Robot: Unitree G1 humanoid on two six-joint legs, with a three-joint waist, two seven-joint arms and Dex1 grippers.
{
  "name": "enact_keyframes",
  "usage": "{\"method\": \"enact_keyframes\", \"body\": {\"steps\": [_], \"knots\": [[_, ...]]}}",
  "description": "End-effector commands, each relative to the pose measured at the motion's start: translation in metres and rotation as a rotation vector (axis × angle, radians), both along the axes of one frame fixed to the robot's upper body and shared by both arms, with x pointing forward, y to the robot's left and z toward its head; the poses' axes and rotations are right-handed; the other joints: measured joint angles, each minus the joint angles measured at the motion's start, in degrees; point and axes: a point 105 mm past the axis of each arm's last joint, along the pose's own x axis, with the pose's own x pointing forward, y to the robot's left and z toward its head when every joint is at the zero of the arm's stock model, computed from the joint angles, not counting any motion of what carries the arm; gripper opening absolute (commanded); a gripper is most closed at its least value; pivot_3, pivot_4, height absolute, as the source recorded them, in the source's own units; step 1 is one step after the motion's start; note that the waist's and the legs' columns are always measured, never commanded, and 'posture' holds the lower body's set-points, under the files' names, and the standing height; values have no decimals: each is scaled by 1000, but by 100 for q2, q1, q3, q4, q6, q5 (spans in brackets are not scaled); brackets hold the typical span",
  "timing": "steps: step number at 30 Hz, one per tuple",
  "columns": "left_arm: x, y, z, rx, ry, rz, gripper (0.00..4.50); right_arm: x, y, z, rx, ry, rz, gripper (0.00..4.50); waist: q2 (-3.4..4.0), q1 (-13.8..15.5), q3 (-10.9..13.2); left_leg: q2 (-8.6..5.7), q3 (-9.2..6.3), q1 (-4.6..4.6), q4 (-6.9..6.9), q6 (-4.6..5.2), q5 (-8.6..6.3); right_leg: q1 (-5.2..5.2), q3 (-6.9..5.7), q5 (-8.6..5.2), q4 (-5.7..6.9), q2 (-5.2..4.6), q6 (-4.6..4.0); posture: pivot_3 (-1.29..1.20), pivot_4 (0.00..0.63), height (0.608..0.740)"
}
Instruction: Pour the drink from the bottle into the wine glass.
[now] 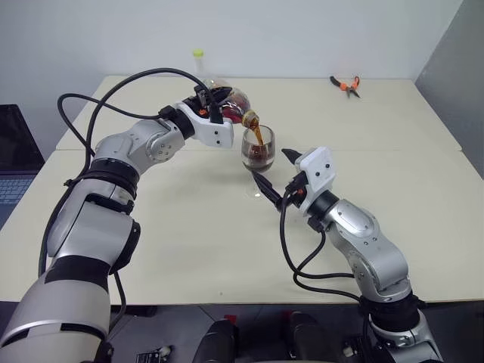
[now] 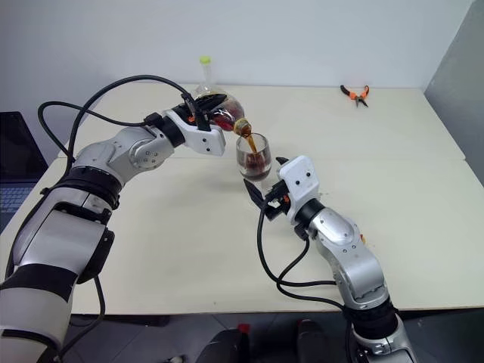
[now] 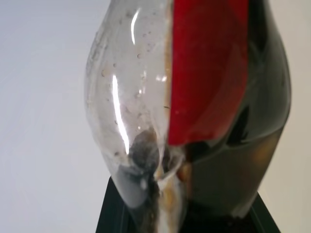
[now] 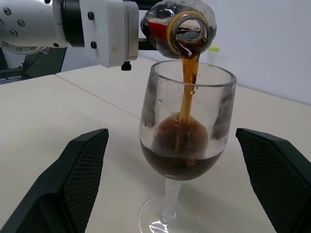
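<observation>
My left gripper (image 1: 217,107) is shut on the bottle (image 1: 231,100), which lies tipped with its open mouth just above the rim of the wine glass (image 1: 258,148). A dark brown stream of the drink (image 4: 187,82) falls from the mouth into the bowl, which is about a third full. The glass stands upright on the table (image 1: 189,227). My right gripper (image 1: 274,168) is open, with its fingers (image 4: 77,174) spread wide on either side of the glass and apart from it. In the left wrist view the bottle (image 3: 194,97) sits close up between the fingers.
A slim clear tube with a yellow-green cap (image 1: 198,60) stands behind the bottle near the table's far edge. Orange-handled pliers (image 1: 345,85) lie at the far right. A dark laptop (image 1: 15,147) sits off the table's left side.
</observation>
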Motion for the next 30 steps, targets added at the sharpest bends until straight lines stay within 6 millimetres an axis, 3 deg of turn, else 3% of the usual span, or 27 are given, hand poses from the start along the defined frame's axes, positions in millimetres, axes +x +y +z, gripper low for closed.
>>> {"method": "enact_keyframes", "body": {"steps": [1,22,30], "knots": [[-2,2,24,-17,-69,-1,738,-5,0,12,17,-46,8,4500,0,-1,0,0,0,0,0,0,0,0,0,0,0,0,0,0,150,740],[-1,4,22,-20,-58,6,738,-6,2,11,18,-42,19,4500,0,-1,0,0,1,0,2,0,0,0,0,0,1,0,0,0,150,740],[-2,-1,22,-120,1,-21,737,-7,3,11,17,-42,20,4500,0,-2,0,0,-1,-2,5,0,0,0,-1,0,1,0,0,0,150,740]]}}
